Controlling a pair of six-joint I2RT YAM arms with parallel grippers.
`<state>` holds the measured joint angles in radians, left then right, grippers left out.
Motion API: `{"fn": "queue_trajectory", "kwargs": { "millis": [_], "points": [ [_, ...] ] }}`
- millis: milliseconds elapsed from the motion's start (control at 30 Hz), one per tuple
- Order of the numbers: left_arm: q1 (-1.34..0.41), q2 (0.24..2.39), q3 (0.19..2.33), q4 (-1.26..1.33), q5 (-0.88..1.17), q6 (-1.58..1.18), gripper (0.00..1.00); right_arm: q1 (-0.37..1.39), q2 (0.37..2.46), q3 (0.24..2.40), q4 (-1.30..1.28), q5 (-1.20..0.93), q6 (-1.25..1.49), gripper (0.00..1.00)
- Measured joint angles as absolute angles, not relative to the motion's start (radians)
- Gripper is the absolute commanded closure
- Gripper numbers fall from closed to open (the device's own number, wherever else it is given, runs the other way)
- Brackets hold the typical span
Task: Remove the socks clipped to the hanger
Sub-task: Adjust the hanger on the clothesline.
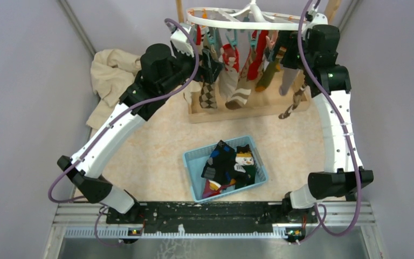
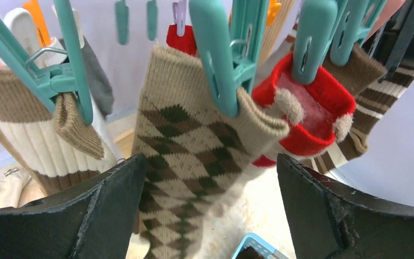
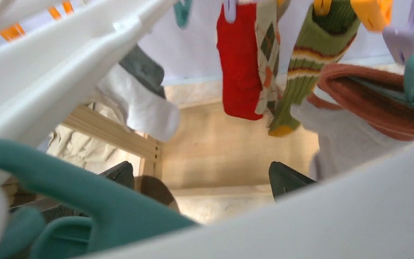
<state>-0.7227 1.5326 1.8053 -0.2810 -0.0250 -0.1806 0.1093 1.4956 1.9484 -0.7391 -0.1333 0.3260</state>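
**Both claws wide open up at the sock hanger**

So the white plastic oval hanger (image 1: 237,21) with its teal and orange clips hangs at the far end of the table over a light wooden stand (image 1: 248,110), and a bunch of soft mixed-colour socks (image 1: 240,70) dangle from it.

The left gripper (image 2: 210,205) is up at the hanger's left side, jaws spread wide, nothing pinched. Hanging in the gap between its black fingers (image 2: 86,216) is a tan argyle sock (image 2: 194,145) with brown and green diamonds, held up top by a teal plastic clip (image 2: 221,54). Can't tell if it brushes the fingers. Just beside it is a red fuzzy-cuffed sock (image 2: 307,113).

The right gripper (image 3: 202,178) is at the hanger's right side, jaws apart too, nothing between them. Its camera sees a plain red sock (image 3: 240,59) and a green striped sock (image 3: 307,59) hanging beyond the white frame.

Nearer the arms, a blue plastic basket (image 1: 191,175) holds a pile of socks, including a snowman-face sock (image 1: 243,157). A crumpled beige cloth (image 1: 110,73) lies far left.
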Motion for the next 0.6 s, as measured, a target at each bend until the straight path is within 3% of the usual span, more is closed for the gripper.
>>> {"fn": "queue_trajectory", "kwargs": {
  "millis": [33,100,300,400,600],
  "points": [
    [-0.723,1.533,1.805,-0.281,-0.023,-0.181,0.06,0.109,1.488,1.923,-0.724,-0.142,0.329,0.08],
    [-0.723,1.533,1.805,-0.281,-0.019,-0.181,0.10,0.109,1.470,1.858,-0.700,-0.157,0.333,0.31],
    [-0.723,1.551,1.859,-0.295,0.030,-0.191,0.16,0.109,1.458,1.718,-0.698,-0.175,0.296,0.45],
    [-0.723,1.565,1.905,-0.295,0.050,-0.196,0.16,0.109,1.462,1.706,-0.703,-0.170,0.276,0.67],
    [-0.725,1.621,1.993,-0.294,0.072,-0.209,0.16,0.109,1.462,1.706,-0.701,-0.154,0.250,0.66]
  ]
}}
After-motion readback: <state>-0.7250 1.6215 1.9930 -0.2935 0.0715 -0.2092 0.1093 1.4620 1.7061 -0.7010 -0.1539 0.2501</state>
